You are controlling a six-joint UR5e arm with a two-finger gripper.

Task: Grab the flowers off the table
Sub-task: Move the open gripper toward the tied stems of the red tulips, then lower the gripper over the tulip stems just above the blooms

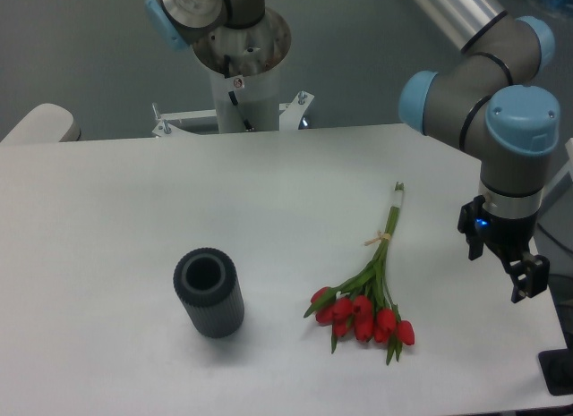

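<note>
The flowers (372,291) are lying flat on the table (107,219), blooms toward the camera, stems pointing away, well apart from the fingers and on the base side of them. The gripper (524,273) is hanging near the table's edge, holding nothing; it is wide open. Advisable: close across the stems near the pale band (383,240), not the blooms. A grey cylinder (209,292) is standing to the left of the flowers.

- Flowers (369,304): small bunch of red tulips, long green stems and leaves, tied with a pale band about halfway up the stems.
- Lying flat on the table (125,201), red heads toward the front edge, stem ends pointing away toward the back.
</note>
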